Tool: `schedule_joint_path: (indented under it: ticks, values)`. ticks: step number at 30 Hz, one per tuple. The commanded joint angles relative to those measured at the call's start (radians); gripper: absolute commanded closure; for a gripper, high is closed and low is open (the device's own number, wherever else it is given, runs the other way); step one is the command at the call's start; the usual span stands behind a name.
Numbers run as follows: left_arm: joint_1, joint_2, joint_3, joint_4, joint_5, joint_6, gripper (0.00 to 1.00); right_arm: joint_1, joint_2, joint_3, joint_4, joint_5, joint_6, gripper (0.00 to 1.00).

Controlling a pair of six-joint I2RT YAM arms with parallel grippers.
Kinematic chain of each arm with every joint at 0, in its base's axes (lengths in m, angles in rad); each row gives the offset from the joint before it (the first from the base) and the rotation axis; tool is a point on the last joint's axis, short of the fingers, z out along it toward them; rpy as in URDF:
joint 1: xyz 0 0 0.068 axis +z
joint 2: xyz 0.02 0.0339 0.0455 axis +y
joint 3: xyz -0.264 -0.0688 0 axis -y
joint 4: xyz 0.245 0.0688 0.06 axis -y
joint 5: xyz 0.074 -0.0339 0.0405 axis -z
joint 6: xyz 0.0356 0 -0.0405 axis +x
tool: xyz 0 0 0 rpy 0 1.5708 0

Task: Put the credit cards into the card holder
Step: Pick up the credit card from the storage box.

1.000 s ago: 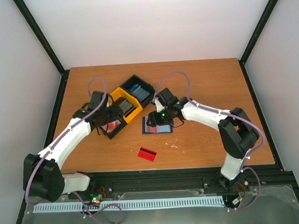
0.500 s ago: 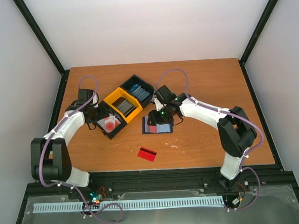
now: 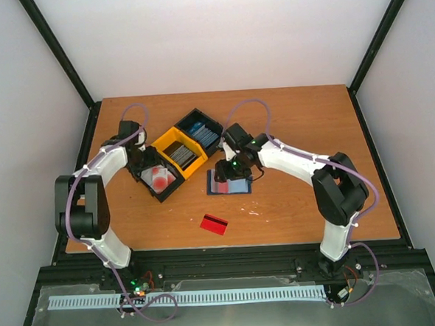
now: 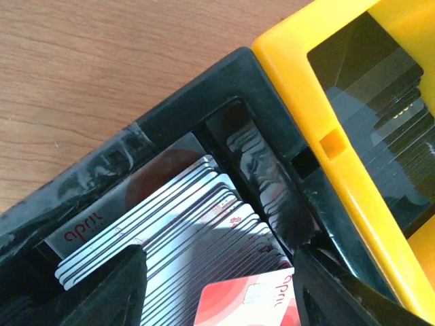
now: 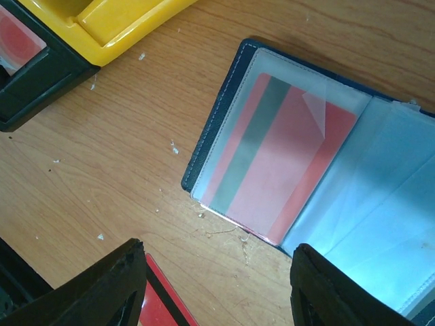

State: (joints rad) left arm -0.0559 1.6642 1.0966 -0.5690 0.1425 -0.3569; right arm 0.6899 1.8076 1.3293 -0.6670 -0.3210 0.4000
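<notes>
the card holder (image 3: 232,184) lies open and flat on the bench (image 3: 296,121), near the middle, and it has not moved in the last second. in the right wrist view you see one credit card (image 5: 279,159), red with a dark stripe, already sitting inside a clear pocket of it. a second, loose card (image 3: 214,224) lies bare on the bench, nearer to the arm bases than the holder and apart from it. it also stayed where it was.

the right gripper (image 3: 229,170) hovers just above the holder as before. its jaws are released and there is nothing between them.

what has changed is on the left side. a second ago the left arm was stretched across the black bin (image 3: 163,196) and its gripper covered the cards there. now the arm is folded back toward the left edge of the bench, and the left gripper (image 3: 140,166) stands over the far-left part of this bin. its jaws are spread apart. in the left wrist view the stack of cards (image 4: 183,224) stands in the bin, and a red and white card (image 4: 248,305) lies on top, between the fingers. there is a gap beside it, so i judge it is not grasped.

for the task this means, i think, that no new card has come out yet. one card is stored, one waits on the bench, and the rest remain in the bin beside the yellow bin (image 3: 164,142).
</notes>
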Motion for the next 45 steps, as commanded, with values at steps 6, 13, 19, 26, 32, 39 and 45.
schedule_joint_path:
  ticks: [6, 13, 19, 26, 32, 39, 45]
  values:
    - [0.005, 0.088, 0.096, -0.128, 0.057, 0.018, 0.53, 0.008, 0.041, 0.052, -0.023, 0.023, -0.013, 0.43]
    - [0.005, 0.091, 0.093, -0.132, 0.102, 0.02, 0.56, 0.008, 0.055, 0.064, -0.026, 0.025, -0.008, 0.43]
    - [0.005, 0.085, 0.09, -0.129, 0.149, 0.028, 0.61, 0.008, 0.059, 0.065, -0.029, 0.031, 0.0, 0.43]
    - [0.005, 0.053, 0.083, -0.146, 0.153, 0.032, 0.63, 0.008, 0.065, 0.061, -0.029, 0.033, 0.007, 0.43]
    - [0.005, 0.039, 0.055, -0.135, 0.205, 0.039, 0.71, 0.008, 0.068, 0.059, -0.031, 0.034, 0.009, 0.44]
    - [0.005, 0.033, 0.027, -0.12, 0.219, 0.044, 0.72, 0.008, 0.072, 0.049, -0.033, 0.039, 0.011, 0.44]
    - [-0.008, 0.037, 0.013, -0.12, 0.181, 0.064, 0.65, 0.008, 0.071, 0.043, -0.029, 0.033, 0.01, 0.44]
